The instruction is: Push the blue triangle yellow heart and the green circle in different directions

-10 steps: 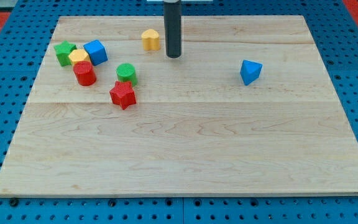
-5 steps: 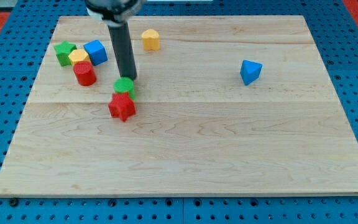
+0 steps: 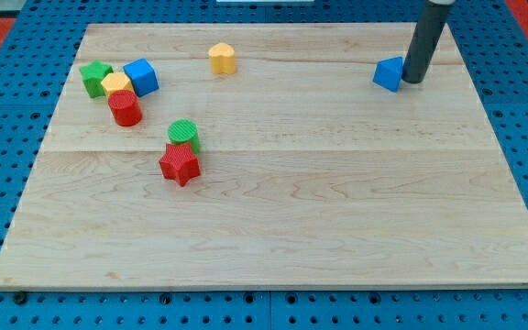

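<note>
My tip (image 3: 412, 81) is at the view's upper right, touching the right side of the blue triangle (image 3: 390, 73). The yellow heart (image 3: 222, 58) sits near the view's top, left of centre. The green circle (image 3: 184, 136) lies left of centre, pressed against the red star (image 3: 180, 164) just below it.
A cluster sits at the upper left of the wooden board (image 3: 273, 238): a green star (image 3: 94, 78), a yellow block (image 3: 115, 85), a blue cube (image 3: 141, 77) and a red cylinder (image 3: 125, 108).
My tip went from beside the yellow heart to the green circle, nudging it and the red star down, then crossed to the right. The blue triangle has moved up and right.
</note>
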You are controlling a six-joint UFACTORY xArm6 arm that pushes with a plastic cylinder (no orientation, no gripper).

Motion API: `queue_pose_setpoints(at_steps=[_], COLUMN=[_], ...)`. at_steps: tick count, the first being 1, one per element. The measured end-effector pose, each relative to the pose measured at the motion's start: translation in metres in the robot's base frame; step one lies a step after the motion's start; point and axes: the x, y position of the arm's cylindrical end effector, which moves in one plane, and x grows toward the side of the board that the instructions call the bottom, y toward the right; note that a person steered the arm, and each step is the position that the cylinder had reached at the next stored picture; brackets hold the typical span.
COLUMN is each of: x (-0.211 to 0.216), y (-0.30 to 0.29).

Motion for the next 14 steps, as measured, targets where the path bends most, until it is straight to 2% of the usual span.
queue_pose_setpoints(at_steps=[1,2,3,4,6,7,8,9,10,11,13,14], x=[-0.016,-0.011,0.015,0.003,-0.076,-0.069,-0.034,0.018,0.005,-0.052,0.012,0.058], y=[-0.01,-0.013,0.042,-0.019,-0.104,-0.033,0.07,0.029,-0.037,-0.06,0.016,-0.074])
